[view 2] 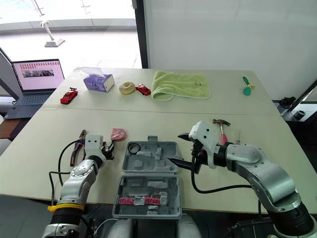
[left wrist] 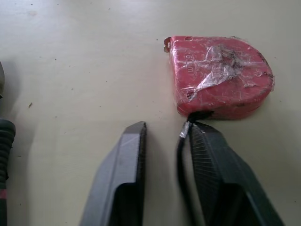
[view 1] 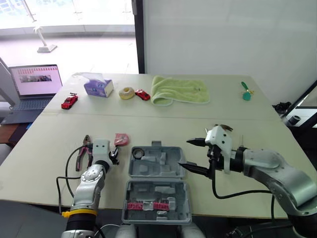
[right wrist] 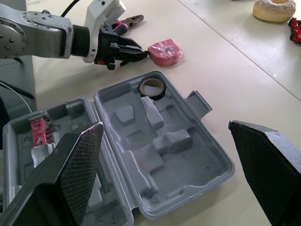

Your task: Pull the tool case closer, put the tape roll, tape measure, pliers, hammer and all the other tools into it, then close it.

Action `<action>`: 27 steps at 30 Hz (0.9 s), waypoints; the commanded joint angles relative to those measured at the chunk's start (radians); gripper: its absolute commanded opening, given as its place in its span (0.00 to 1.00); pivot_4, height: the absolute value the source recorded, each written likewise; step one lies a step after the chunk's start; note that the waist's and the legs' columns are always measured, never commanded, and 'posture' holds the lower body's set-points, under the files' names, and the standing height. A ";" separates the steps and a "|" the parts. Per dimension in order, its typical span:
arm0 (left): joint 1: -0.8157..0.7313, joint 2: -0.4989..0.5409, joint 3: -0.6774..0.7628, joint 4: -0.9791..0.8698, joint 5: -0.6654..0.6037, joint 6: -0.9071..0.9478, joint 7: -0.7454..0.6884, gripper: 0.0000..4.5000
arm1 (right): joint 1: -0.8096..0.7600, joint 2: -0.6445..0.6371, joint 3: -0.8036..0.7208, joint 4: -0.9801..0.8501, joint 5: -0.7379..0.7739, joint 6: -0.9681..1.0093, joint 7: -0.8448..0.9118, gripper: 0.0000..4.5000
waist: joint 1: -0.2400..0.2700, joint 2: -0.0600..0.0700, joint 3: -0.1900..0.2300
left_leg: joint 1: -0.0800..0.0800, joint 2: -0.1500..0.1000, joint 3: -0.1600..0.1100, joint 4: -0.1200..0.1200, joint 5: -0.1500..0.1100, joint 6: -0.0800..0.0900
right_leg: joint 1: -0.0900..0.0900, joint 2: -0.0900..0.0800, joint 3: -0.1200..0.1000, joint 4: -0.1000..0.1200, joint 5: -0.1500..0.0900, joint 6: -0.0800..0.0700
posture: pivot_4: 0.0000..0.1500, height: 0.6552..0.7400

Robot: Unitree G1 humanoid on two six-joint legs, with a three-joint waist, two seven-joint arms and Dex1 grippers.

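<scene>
The grey tool case [view 1: 171,171] lies open at the near table edge, and a black tape roll [view 1: 138,152] sits in its far left pocket. A red tape measure [left wrist: 218,75] rests on the table just ahead of my left gripper [left wrist: 164,128]. That gripper is open by a narrow gap with the tape measure's black strap in it. The pliers [view 1: 84,151] lie to its left. My right gripper [view 1: 186,153] hovers wide open and empty over the case's right edge. The hammer [view 2: 221,128] lies behind my right wrist.
Along the far side are a green towel [view 1: 178,90], a tissue box [view 1: 98,87], a beige ring [view 1: 127,92], two red toy cars [view 1: 142,94] [view 1: 69,101] and a green tag [view 1: 245,91]. A laptop [view 1: 34,84] stands off the table's left side.
</scene>
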 commanded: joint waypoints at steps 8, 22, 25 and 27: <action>0.000 -0.008 -0.048 0.058 0.000 0.030 -0.065 0.01 | 0.016 -0.008 -0.037 -0.062 0.007 0.015 -0.040 1.00 | 0.001 0.001 -0.001 | 0.000 0.000 0.000 0.000 0.000 0.000 | 0.000 0.000 0.000 -0.001 0.000 0.000 | 1.00 1.00; 0.287 0.179 -0.027 -0.307 -0.055 0.084 -0.271 0.01 | 0.096 -0.012 -0.068 -0.073 -0.006 -0.002 -0.054 1.00 | -0.015 0.000 0.000 | 0.000 0.000 0.000 -0.004 0.000 0.000 | 0.000 0.000 0.000 -0.006 0.000 -0.001 | 1.00 1.00; 0.415 0.242 0.001 -0.405 -0.094 0.074 -0.340 0.01 | 0.112 -0.016 -0.074 -0.066 -0.011 -0.016 -0.050 1.00 | -0.027 0.000 0.000 | 0.000 0.001 0.001 -0.007 0.000 0.000 | -0.001 0.000 0.001 -0.009 0.000 -0.001 | 1.00 1.00; 0.478 0.277 0.009 -0.441 -0.106 0.064 -0.372 0.01 | 0.116 -0.016 -0.074 -0.068 -0.012 -0.018 -0.050 1.00 | -0.029 0.000 0.000 | 0.000 0.001 0.001 -0.008 0.000 0.000 | -0.001 0.000 0.001 -0.010 -0.001 -0.001 | 1.00 1.00</action>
